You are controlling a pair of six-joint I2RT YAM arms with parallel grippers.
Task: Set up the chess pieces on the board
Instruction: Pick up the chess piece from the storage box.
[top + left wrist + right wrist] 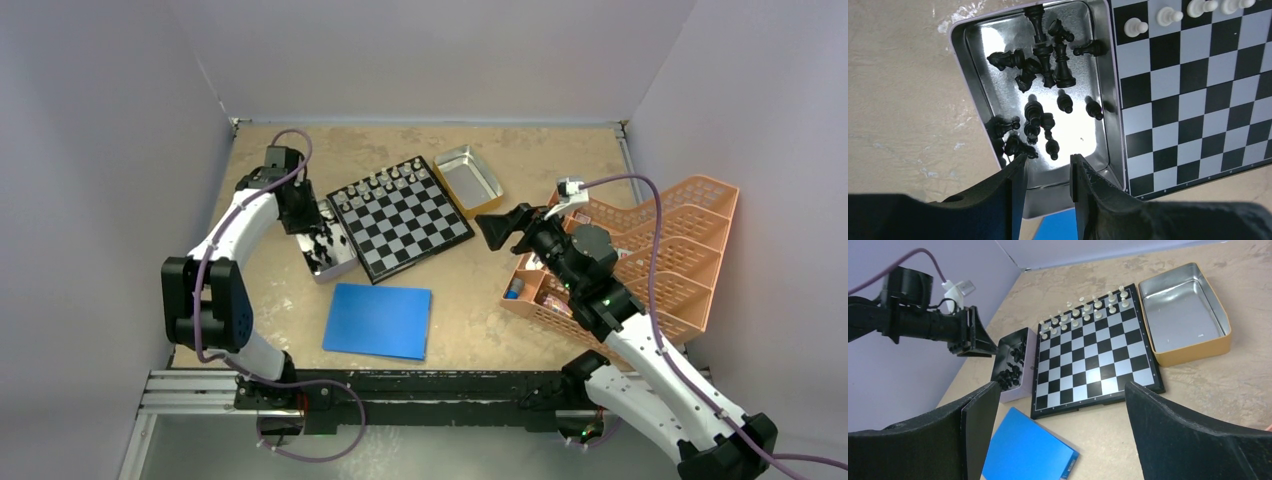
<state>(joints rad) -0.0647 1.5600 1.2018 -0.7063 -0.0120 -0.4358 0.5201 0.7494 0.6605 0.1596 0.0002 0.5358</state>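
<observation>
The board (400,215) lies mid-table with silvery-white chess pieces (385,180) lined up in two rows along its far edge (1088,307). Black pieces (1043,65) lie jumbled in a shiny metal tray (963,60) against the board's left side (322,245). My left gripper (1047,162) hovers by the tray's far left part. Its jaws are narrowed but apart, and only bare tray metal shows between them. One fingertip (1018,162) is close to a black piece. My right gripper (492,232) hangs wide open to the right of the board, holding nothing (1060,390).
An empty gold-sided metal tray (468,178) sits at the board's far right corner. A blue rectangular sheet (378,320) lies in front of the board. An orange tiered rack (650,255) fills the right side, behind my right arm. Grey walls enclose the table.
</observation>
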